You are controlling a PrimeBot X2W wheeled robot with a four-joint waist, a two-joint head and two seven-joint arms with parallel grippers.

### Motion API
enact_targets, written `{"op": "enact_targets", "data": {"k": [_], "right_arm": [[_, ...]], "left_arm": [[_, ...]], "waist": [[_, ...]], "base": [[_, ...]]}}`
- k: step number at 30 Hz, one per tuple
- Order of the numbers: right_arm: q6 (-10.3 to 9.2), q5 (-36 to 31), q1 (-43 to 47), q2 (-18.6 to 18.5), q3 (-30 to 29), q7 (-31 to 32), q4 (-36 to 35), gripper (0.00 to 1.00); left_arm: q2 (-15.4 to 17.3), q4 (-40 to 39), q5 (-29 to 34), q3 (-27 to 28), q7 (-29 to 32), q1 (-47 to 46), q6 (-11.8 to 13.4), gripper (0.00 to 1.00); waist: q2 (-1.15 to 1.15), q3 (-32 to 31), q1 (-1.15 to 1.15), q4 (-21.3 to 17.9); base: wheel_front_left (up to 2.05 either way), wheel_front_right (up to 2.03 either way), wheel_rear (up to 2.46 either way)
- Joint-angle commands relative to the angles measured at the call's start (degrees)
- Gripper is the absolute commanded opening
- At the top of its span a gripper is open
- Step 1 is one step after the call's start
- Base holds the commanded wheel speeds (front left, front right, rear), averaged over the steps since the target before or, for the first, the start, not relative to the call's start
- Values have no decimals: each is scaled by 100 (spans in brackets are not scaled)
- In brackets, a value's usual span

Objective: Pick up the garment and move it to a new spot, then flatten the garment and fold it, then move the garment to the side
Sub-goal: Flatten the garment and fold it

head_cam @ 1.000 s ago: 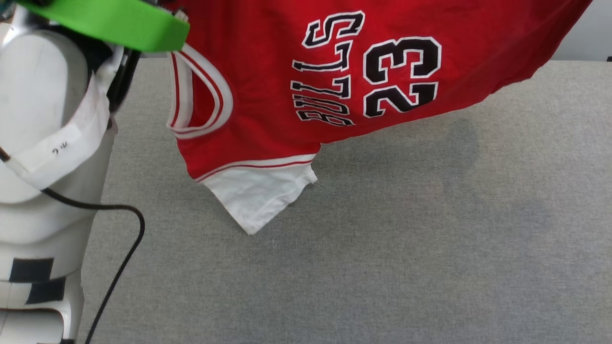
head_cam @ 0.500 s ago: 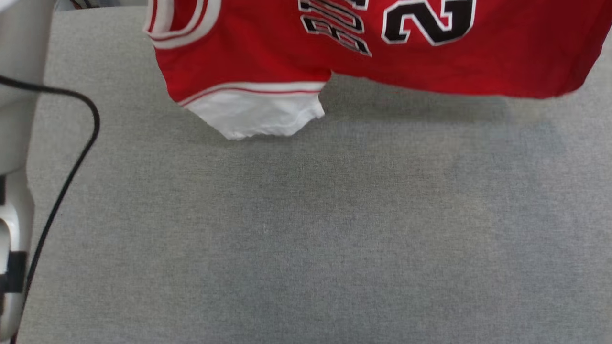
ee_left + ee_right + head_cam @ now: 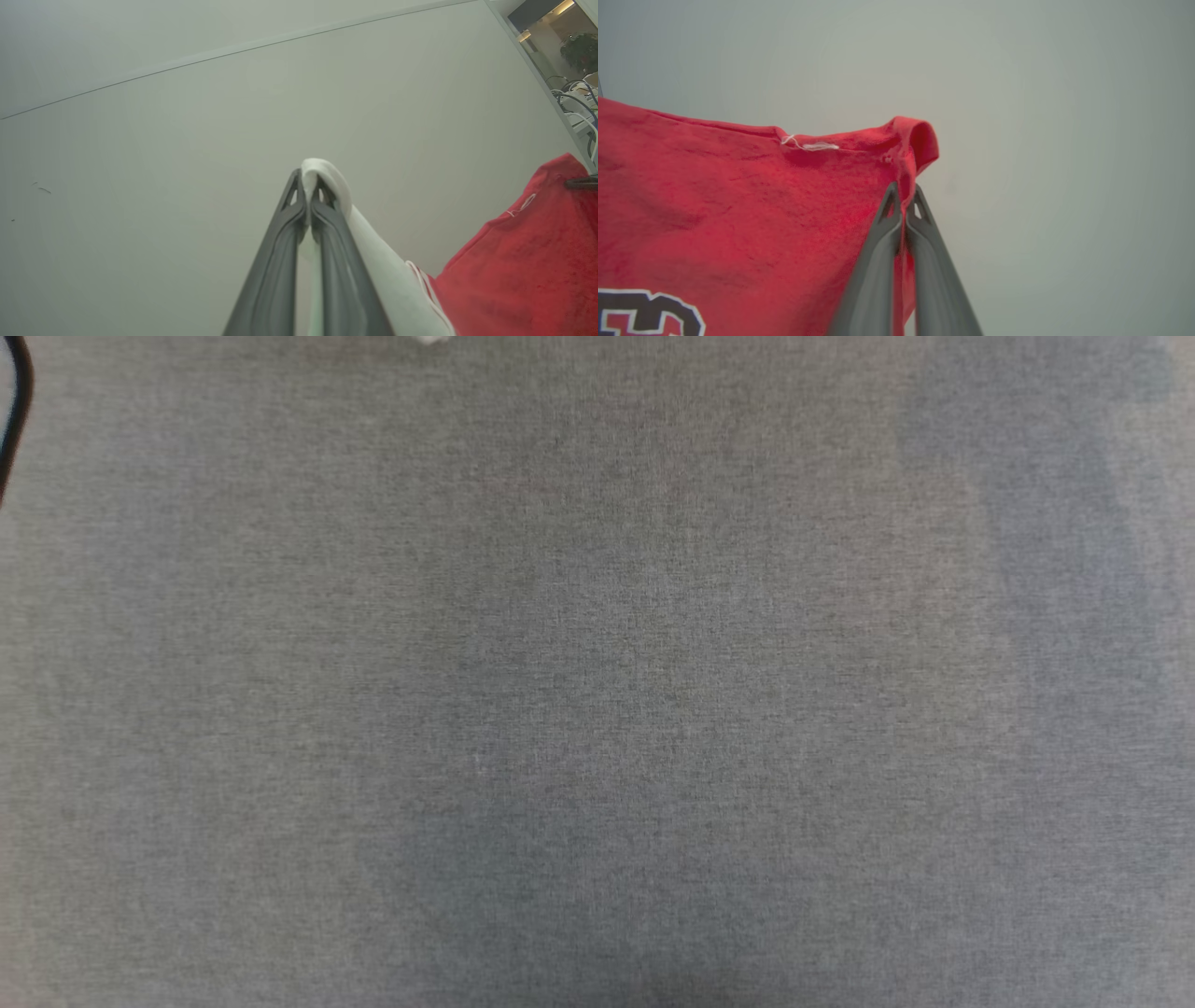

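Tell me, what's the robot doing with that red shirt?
The robot is holding a red jersey T-shirt with white sleeves up with both arms. Its left gripper is shut on a white sleeve, its right gripper on a red edge. The head view looks down on a grey fabric tabletop.

Beneath me the bench [image 3: 597, 709] is covered in grey woven cloth, with soft darker shadow patches low in the middle and at the upper right. From my left wrist I see a pale wall [image 3: 187, 140] crossed by a thin seam [image 3: 233, 49]. At its far edge are a green plant [image 3: 579, 46] and looped cables [image 3: 572, 93].
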Motion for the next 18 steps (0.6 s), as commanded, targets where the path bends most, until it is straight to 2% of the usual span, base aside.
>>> {"op": "enact_targets", "data": {"k": [1, 8, 18], "right_arm": [[-5, -41, -164, 52, 60, -104, 178, 0], [-5, 115, -287, 222, 524, -403, 864, 0], [-5, 694, 441, 613, 1167, -1018, 1639, 0]], "left_arm": [[-10, 34, -4, 17, 59, -162, 30, 0], [103, 353, -120, -71, 120, -104, -7, 0], [143, 1198, -507, -91, -320, 859, -36, 0]], "waist": [[0, 242, -1, -63], [0, 518, -1, -54], [0, 538, -1, -17]], "base": [[0, 0, 0], [0, 0, 0], [0, 0, 0]]}}
